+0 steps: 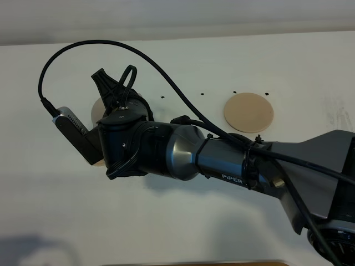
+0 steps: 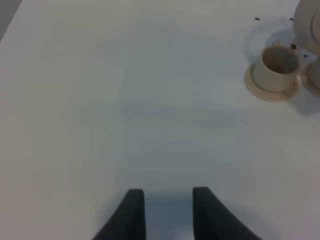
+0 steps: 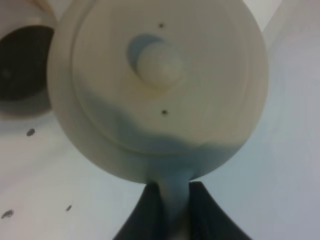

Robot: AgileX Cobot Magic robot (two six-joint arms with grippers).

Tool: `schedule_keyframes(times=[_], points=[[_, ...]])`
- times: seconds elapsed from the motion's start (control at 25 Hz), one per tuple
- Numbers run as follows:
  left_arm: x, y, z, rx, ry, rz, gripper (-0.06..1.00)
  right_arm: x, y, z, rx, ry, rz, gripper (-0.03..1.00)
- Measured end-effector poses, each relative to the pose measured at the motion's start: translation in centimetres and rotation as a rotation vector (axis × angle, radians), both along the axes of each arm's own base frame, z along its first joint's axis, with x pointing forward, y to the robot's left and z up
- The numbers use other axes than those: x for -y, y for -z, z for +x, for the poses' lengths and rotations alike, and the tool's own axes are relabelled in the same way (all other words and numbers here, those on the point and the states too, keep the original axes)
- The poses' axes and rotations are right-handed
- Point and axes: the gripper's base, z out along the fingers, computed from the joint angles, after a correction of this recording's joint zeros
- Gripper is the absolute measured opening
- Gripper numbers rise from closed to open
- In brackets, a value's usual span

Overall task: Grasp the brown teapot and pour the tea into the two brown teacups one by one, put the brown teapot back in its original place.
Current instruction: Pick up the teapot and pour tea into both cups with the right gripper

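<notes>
While your right hand [image 3: 172, 202] is clamped on the handle of the brown teapot [image 3: 160, 85], holding it close by one teacup [image 3: 22, 60], you're at the pouring stage, and I can't tell whether either cup has tea. Your left hand [image 2: 169, 212] idles, fingers apart, over the counter [image 2: 125, 100]; farther off the big saucer [image 1: 248, 112] lies bare, so the return is yet to do.

Light: bright, even | shadows: soft | wrist views — blurred, brown teapot [image 3: 200, 75] defocused
</notes>
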Motion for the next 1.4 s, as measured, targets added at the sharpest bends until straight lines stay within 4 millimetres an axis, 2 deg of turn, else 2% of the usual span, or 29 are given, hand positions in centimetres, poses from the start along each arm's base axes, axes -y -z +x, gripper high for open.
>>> schedule_keyframes(times=[1.4], points=[[0.0,0.0,0.0,0.0,0.0,0.0,0.3,0.03,-0.17,0.25,0.023,-0.047,-0.055,0.09]])
